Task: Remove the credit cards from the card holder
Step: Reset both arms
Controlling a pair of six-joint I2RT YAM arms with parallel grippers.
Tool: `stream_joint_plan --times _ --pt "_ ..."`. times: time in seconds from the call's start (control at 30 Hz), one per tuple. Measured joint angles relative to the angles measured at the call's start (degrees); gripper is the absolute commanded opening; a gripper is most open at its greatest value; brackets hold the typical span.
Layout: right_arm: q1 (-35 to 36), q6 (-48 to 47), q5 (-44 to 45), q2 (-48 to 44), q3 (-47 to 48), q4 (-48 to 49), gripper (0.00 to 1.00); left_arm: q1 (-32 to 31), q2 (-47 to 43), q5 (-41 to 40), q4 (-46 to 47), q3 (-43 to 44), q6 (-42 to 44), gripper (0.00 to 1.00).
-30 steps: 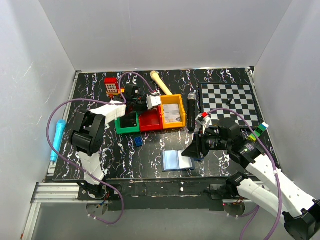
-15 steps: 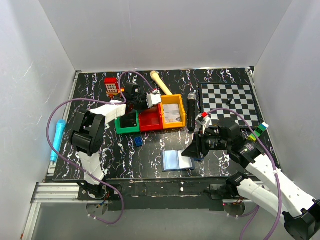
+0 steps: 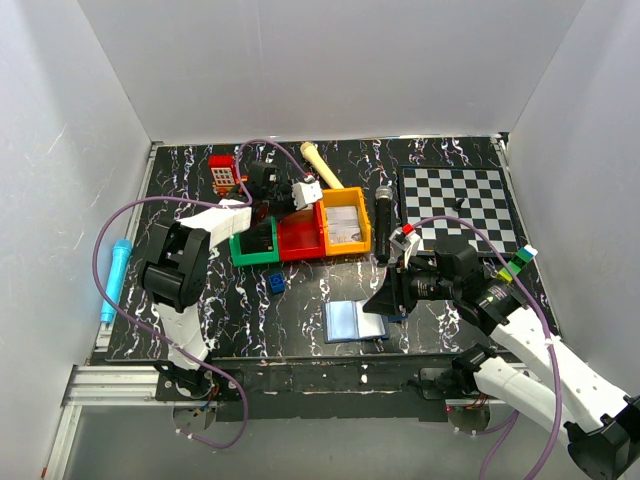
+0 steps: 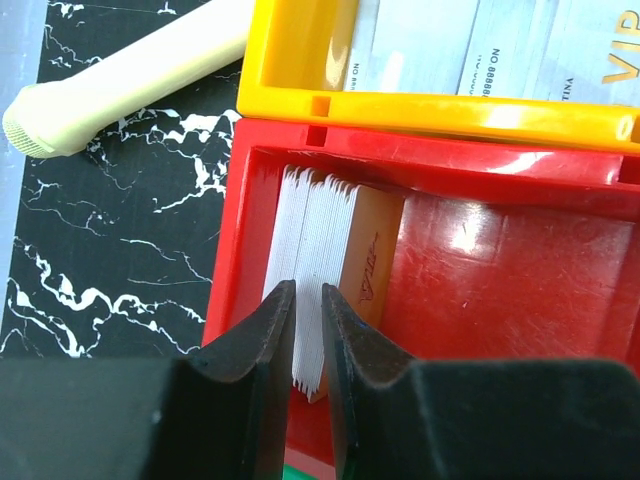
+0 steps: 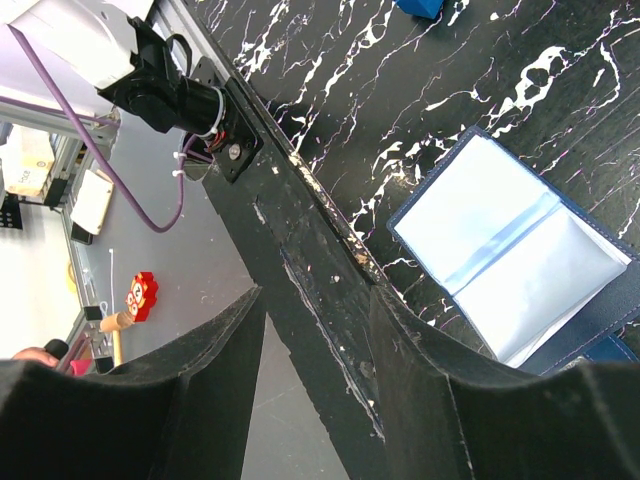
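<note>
Over on the left, the left gripper (image 4: 308, 310) hangs at the red bin (image 4: 250, 240). Its jaws are nearly together, only a slit apart. Edges from a stack of white cards (image 4: 315, 230) standing on edge show in that slit, but I can't tell whether it is actually pinching them. Next door, the yellow bin (image 4: 300, 50) holds pale credit cards (image 4: 500, 50) lying flat, cut off by the top of the wrist view.

Further right, near the front edge of the table (image 3: 300, 300), the card holder (image 3: 350, 321) lies open, pale faces up. Its long axis runs left to right and its fold front to back. Whether its pockets hold anything is hard to make out. Near its right end is the right gripper (image 5: 315, 292), which hovers with jaws wide apart and empty.
</note>
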Motion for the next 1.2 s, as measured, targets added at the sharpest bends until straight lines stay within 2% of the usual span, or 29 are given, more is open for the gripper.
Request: stream_joint_plan --times 0.3,0.43,0.57,0.6,0.67,0.9,1.07,1.2 --pt "0.00 0.00 0.00 0.28 0.00 0.02 0.54 -0.02 0.00 -0.94 1.03 0.15 0.00 0.19" --pt "0.00 0.00 0.00 0.31 0.00 0.02 0.54 0.00 -0.02 -2.36 2.21 0.15 -0.33 0.25" --pt "0.00 0.00 0.00 0.31 0.00 0.02 0.55 0.00 -0.50 -4.68 4.76 0.15 -0.98 0.38" --pt "0.00 0.00 0.00 0.31 0.00 0.02 0.55 0.00 -0.90 -5.35 5.25 0.15 -1.53 0.43" --pt "0.00 0.00 0.02 0.31 0.00 0.02 0.55 -0.02 -1.99 -7.23 6.12 0.55 -3.72 0.98" --pt "0.00 0.17 1.05 0.17 0.00 -0.02 0.57 0.00 -9.99 -17.18 6.91 2.71 -18.21 0.98" --pt "-0.02 0.55 5.57 -1.36 0.04 -0.33 0.58 1.36 -23.91 -29.33 1.05 0.02 -39.89 0.98" --pt "-0.02 1.68 12.15 -2.80 0.72 -2.12 0.60 9.40 -37.99 -30.38 -8.17 -4.17 -59.21 0.98"
